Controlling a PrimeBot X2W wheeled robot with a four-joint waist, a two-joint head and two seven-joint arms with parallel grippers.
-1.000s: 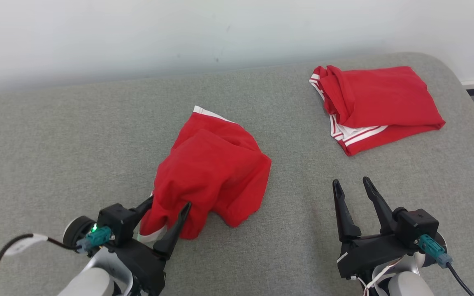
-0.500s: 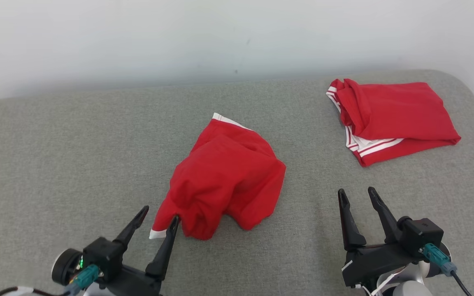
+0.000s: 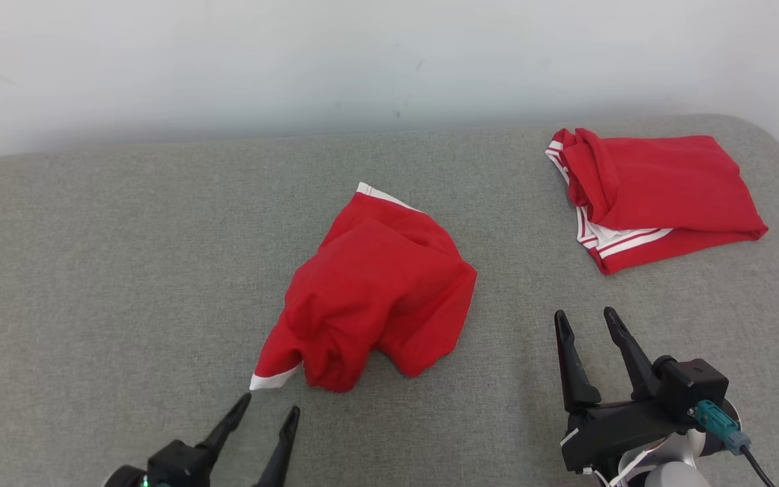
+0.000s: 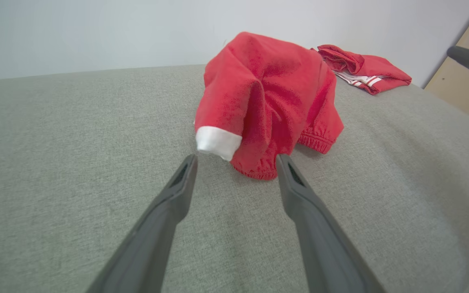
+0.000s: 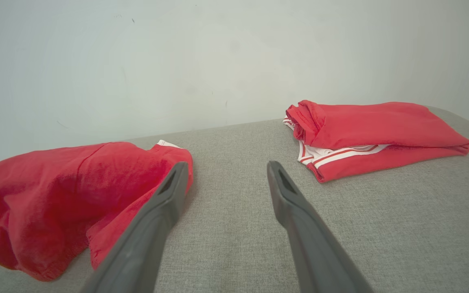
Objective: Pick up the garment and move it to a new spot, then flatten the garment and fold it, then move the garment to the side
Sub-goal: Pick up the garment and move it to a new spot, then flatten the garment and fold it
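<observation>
Flattening looks to be the step in hand, judged from how the cloth lies: heaped, not spread.

Left pincer [image 3: 269,404]: released, empty, low over the grey cushion [image 3: 126,270], its tips just short of the garment's near corner and not touching it. In the left wrist view the white cuff [image 4: 218,142] hangs between and just beyond the two fingers.

Garment [image 3: 376,291]: red, crumpled into a peaked mound at the middle of the cushion. Cuff at the near-left corner, a second white edge at the far side, gathered elastic hem [image 4: 259,173] tucked under the near edge. Layers are doubled over; which is top and which is bottom I cannot tell.

Right pincer [image 3: 584,313]: released, empty, fingers pointing away over bare cushion, near the mound's right edge but apart from it.

Folded garment [image 3: 660,189]: far right, well apart. Leave it alone.

How to do it well, as I judge it:
- Left takes the cuff, a single layer if possible, pinching fabric rather than scraping the cushion.
- Right comes in to the mound's right hem and grips low at the edge.
- Lift a little, draw the two apart, then lay down away from the body so folds fall out.
- Risk: catching two layers keeps the twist in.
</observation>
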